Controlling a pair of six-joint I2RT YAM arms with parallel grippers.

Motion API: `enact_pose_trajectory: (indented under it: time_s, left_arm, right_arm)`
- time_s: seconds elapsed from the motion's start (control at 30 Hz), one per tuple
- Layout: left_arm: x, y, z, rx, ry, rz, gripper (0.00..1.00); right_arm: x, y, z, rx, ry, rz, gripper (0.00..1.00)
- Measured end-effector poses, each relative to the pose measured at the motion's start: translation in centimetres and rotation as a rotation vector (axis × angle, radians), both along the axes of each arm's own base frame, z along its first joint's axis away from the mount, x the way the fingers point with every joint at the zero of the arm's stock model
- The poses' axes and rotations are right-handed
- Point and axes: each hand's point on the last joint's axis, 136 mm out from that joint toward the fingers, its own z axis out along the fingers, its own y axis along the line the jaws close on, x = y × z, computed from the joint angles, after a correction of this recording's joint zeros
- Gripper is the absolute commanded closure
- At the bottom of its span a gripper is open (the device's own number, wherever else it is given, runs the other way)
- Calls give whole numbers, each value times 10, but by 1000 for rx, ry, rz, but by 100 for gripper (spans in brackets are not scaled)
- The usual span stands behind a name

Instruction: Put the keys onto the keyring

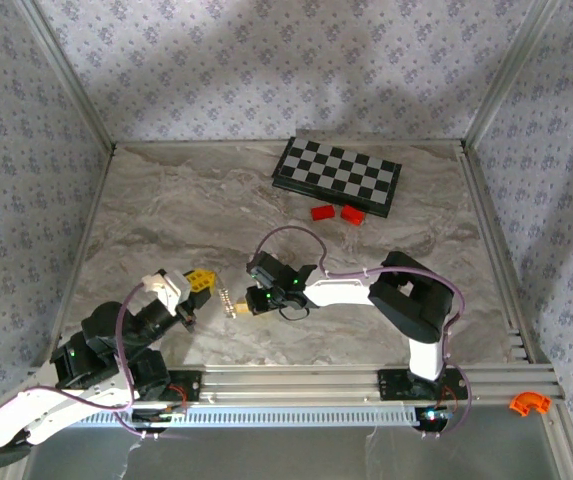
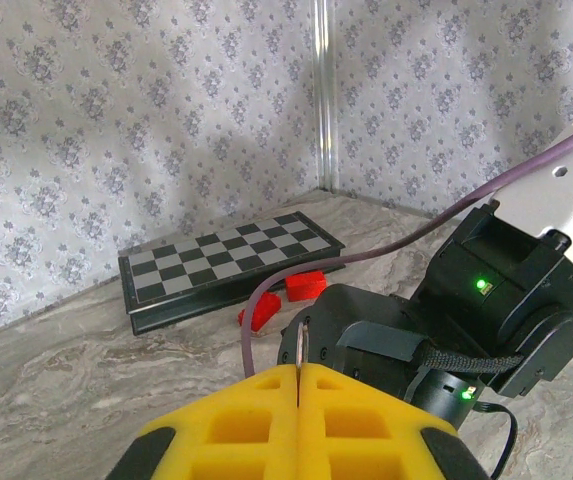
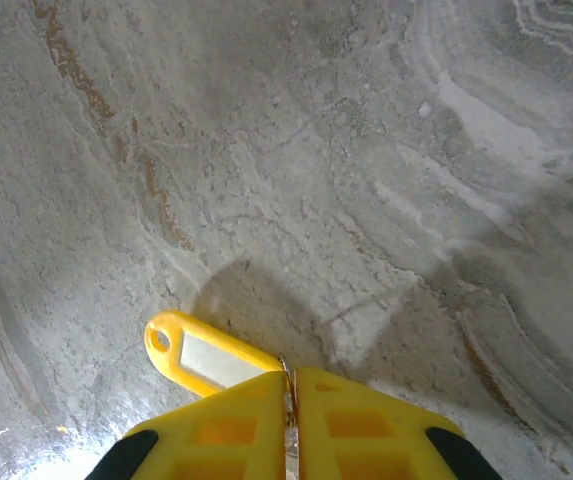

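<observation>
My left gripper (image 2: 298, 372) is shut on a thin metal loop (image 2: 302, 345) seen edge-on, which looks like the keyring. It faces the black body of the right arm's wrist (image 2: 386, 345) close ahead. My right gripper (image 3: 291, 378) points down at the marble table, shut on a thin flat metal piece (image 3: 288, 400), seemingly a key. A yellow key tag (image 3: 206, 358) hangs from its tips, sticking out to the left, its hole empty. From above, the left gripper (image 1: 206, 290) and right gripper (image 1: 249, 300) nearly meet, with a small silver piece (image 1: 227, 298) between them.
A folded chessboard (image 1: 336, 175) lies at the back right of the table, with two red blocks (image 1: 323, 212) (image 1: 352, 213) in front of it. Patterned walls and aluminium rails (image 1: 486, 250) enclose the table. An orange part (image 1: 531, 403) sits outside the near right corner.
</observation>
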Motion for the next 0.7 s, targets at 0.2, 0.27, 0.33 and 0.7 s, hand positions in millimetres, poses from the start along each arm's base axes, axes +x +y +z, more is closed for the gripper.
enact_pose_trajectory:
  time_s: [0.2,0.27,0.33,0.7]
  left_arm:
    - [0,0,-1,0,0,0,100]
    - [0,0,-2,1,0,0,100]
    - [0,0,-2,1,1,0,100]
    - [4,-8,-12,44,21,1,100]
  right_arm:
    - [3,-3,3,-14,-27,3,96]
    - [4,-10,5,-33,-40,-1,98]
    - [4,-19,9,-58,-59,2,98]
    - [-4,-106,46,-238,-145,14,100]
